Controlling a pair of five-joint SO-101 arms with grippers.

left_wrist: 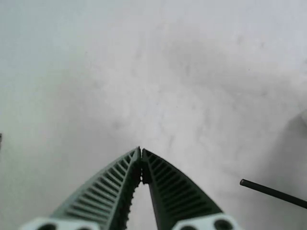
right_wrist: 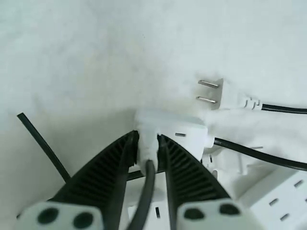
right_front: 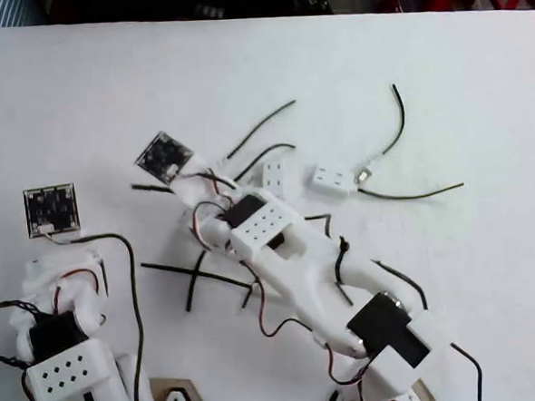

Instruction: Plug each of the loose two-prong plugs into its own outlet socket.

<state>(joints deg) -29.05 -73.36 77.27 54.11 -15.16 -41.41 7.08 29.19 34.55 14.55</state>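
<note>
Two plugs noted. We find the right gripper [right_wrist: 147,146] clenched on one white plug [right_wrist: 147,125] by its body, at the outlet block [right_wrist: 184,132]. The loose plug [right_wrist: 218,93] lies just beside. We judge both light, rigid and slippery: grip the flat sides, not the cord. The left gripper [left_wrist: 141,163] is closed on nothing.

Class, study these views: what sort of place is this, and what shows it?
Probably a robotics lab bench: the left arm and right arm sit side by side on a white table, with an outlet block and a loose plug laid out for practice.
</note>
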